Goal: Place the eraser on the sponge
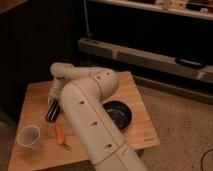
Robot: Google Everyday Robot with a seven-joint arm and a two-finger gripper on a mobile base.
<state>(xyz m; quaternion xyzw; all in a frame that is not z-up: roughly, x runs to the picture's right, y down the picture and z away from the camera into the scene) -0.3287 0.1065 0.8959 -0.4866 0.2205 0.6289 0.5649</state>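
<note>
The eraser (51, 113), a black oblong block, lies on the left part of the wooden table (135, 90), its length running towards the front. My gripper (53, 101) hangs from the white arm (87, 107) and sits right at the eraser's far end, touching or nearly touching it. The arm sweeps from the lower right up over the table and bends down on the left. The sponge is hidden or out of view.
An orange carrot-shaped item (59, 134) lies just in front of the eraser. A white cup (28, 136) stands at the front left corner. A round black pan (118, 114) sits right of the arm. Dark shelving stands behind the table.
</note>
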